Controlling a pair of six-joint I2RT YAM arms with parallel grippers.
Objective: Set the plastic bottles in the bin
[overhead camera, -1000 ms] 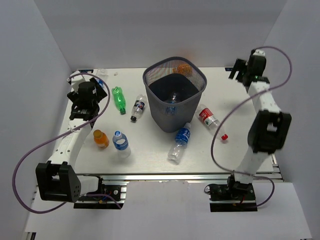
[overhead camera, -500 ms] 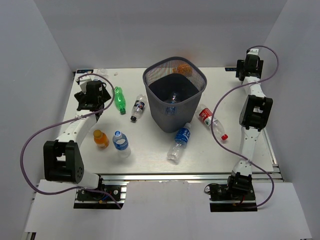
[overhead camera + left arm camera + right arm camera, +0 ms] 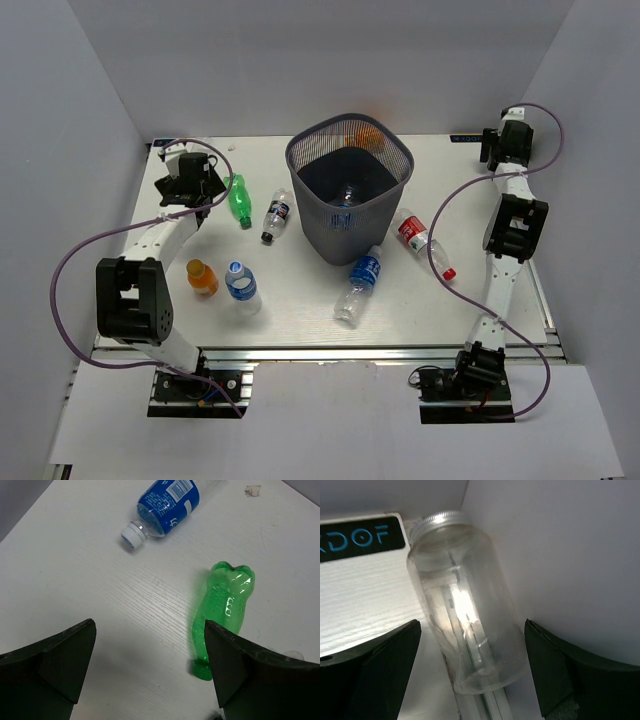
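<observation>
While one clear bottle (image 3: 347,196) lies inside the bin (image 3: 325,230), seven look left on the table: green bottle (image 3: 222,612), dark-label bottle (image 3: 277,215), orange bottle, blue-cap bottle and a blue-label bottle left of bin, another blue-label bottle (image 3: 362,283) just in front, red-label bottle (image 3: 418,236) right. Left gripper (image 3: 150,625) spread wide, empty, over the green one. Right gripper (image 3: 472,625) spread wide around a clear jar (image 3: 465,610) far right of bin, not gripping. Looks early.

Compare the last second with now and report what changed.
The left gripper swung farther from its base, ending beside the green bottle, jaws open and empty. The right gripper dropped into the far right corner, open and facing a clear jar. Nothing was grasped or released. The bottles on the table and the bin stayed put.
</observation>
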